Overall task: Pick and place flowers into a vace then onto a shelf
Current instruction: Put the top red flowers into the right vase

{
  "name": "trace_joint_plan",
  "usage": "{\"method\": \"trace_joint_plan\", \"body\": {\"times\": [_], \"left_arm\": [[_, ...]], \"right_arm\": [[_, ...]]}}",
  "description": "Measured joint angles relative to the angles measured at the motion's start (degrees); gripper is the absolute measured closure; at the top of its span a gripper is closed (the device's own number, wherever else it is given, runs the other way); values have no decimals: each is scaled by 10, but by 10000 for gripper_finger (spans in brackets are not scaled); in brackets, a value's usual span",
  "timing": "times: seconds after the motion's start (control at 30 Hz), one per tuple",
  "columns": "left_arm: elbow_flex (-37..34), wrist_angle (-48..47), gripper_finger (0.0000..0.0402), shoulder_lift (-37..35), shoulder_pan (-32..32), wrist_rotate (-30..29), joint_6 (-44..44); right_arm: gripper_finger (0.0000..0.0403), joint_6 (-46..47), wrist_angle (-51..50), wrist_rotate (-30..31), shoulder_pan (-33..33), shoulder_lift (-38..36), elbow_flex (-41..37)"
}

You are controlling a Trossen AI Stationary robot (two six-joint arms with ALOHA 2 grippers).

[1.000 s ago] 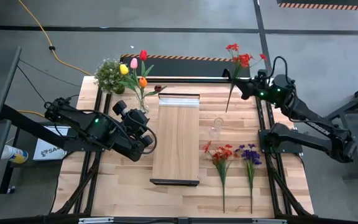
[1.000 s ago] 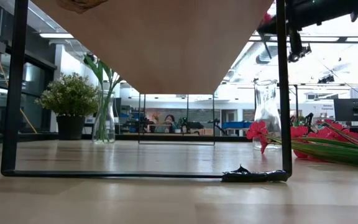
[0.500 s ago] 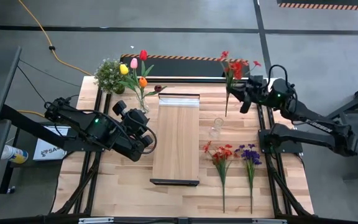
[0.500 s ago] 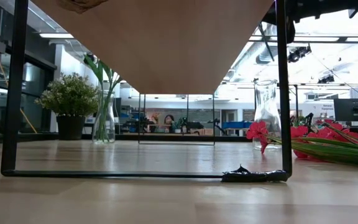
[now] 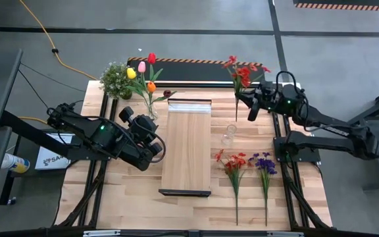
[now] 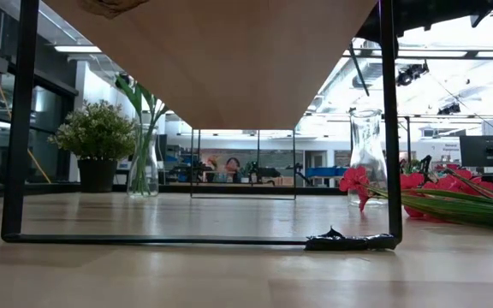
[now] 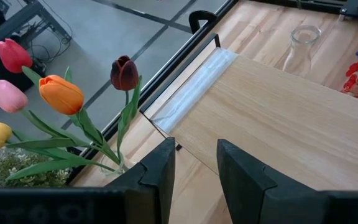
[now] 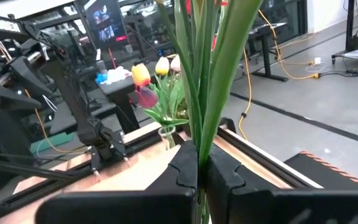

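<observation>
Right end effector: upper right, clamped on red spray stems.
Left end effector: fingers apart, beside shelf.
Writing: none readable.

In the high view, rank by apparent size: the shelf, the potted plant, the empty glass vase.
1. Shelf, by far the largest.
2. Potted plant.
3. Empty glass vase, smallest, though its clear glass makes its outline hard to judge.
</observation>
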Motion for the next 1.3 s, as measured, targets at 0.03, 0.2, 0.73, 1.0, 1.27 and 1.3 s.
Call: {"method": "trace_joint_plan", "body": {"times": [0.03,0.2,0.73,1.0,1.27,1.3], "left_arm": [[0,0,250,0,0,1,0],[0,0,250,0,0,16,1],[0,0,250,0,0,30,3],[0,0,250,0,0,31,3],[0,0,250,0,0,31,3],[0,0,250,0,0,31,3]], "right_arm": [[403,0,5,0,0,4,0],[403,0,10,-6,0,21,0],[402,-35,9,-24,0,41,0],[402,-56,9,-31,0,41,0],[402,-80,9,-31,0,41,0],[402,-84,9,-31,0,41,0]]}}
